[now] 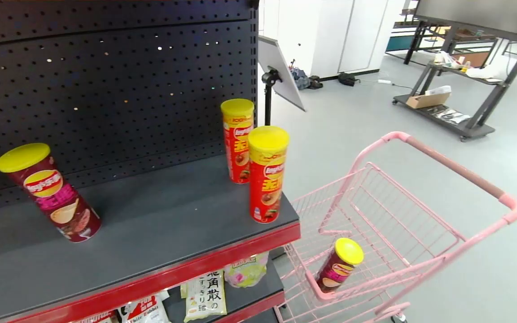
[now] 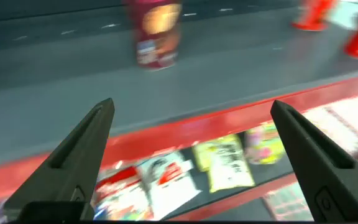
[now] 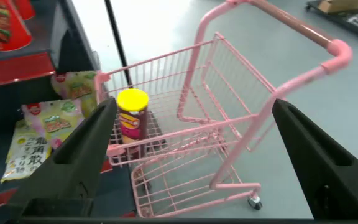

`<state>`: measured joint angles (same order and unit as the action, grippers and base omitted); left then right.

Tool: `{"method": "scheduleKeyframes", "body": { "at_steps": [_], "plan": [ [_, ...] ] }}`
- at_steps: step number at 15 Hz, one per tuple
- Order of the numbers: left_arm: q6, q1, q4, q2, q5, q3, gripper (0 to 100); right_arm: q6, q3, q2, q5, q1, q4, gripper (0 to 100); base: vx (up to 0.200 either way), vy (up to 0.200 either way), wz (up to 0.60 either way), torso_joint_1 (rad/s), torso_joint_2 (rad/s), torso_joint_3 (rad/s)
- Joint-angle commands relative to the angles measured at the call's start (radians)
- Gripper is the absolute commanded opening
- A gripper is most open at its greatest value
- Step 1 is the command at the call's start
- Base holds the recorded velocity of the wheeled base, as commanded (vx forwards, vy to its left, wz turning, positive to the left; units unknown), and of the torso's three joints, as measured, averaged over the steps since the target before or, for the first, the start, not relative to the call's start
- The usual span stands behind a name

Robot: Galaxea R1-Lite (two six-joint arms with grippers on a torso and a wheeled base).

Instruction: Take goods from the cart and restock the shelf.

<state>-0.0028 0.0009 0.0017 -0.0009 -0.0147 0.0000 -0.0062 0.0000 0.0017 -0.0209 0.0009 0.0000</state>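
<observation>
So one dark-maroon chip can with a yellow lid (image 1: 340, 264) is sat in the pink wire shopping cart (image 1: 456, 169), tucked into the basket corner nearest the shelf. It looks pretty much upright in the right wrist view. Up on the dark grey shelf with the red front edge (image 1: 173, 211), two red chip cans with yellow lids (image 1: 237, 141) (image 1: 266, 175) are stood at the cart end. A matching maroon can (image 1: 50, 193) is well apart at the other end.

The right gripper (image 3: 194, 106) is held back in front of the cart with its jaws spread wide and nothing in them. The left gripper (image 2: 191, 106) is parked in front of the shelf edge, likewise wide open and empty.

The grab is probably best done by the right arm. The can should be approached from above, clear of the wire walls, and gripped around the body below the lid. The cart corner is tight, so the jaws need to be lined up so the wires aren't snagged. Then it should be lifted straight out before being swung to the bare middle of the shelf.
</observation>
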Motion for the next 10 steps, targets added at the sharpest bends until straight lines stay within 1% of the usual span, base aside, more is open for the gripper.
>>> {"method": "scheduleKeyframes", "body": {
  "at_steps": [1,6,10],
  "plan": [
    [0.000,0.001,0.000,0.001,-0.002,0.000,100,0.002,0.000,0.001,-0.001,0.001,0.000,100,0.000,0.000,0.00,0.000,0.00,0.000],
    [0.000,0.001,0.000,0.001,-0.002,0.000,100,0.003,0.000,0.001,-0.001,0.001,0.000,100,0.000,0.000,0.00,0.000,0.00,0.000],
    [0.000,0.001,0.000,0.001,-0.002,0.000,100,0.003,0.000,0.001,-0.001,0.001,0.000,100,0.000,0.000,0.00,-0.124,0.32,0.182]
  ]
}}
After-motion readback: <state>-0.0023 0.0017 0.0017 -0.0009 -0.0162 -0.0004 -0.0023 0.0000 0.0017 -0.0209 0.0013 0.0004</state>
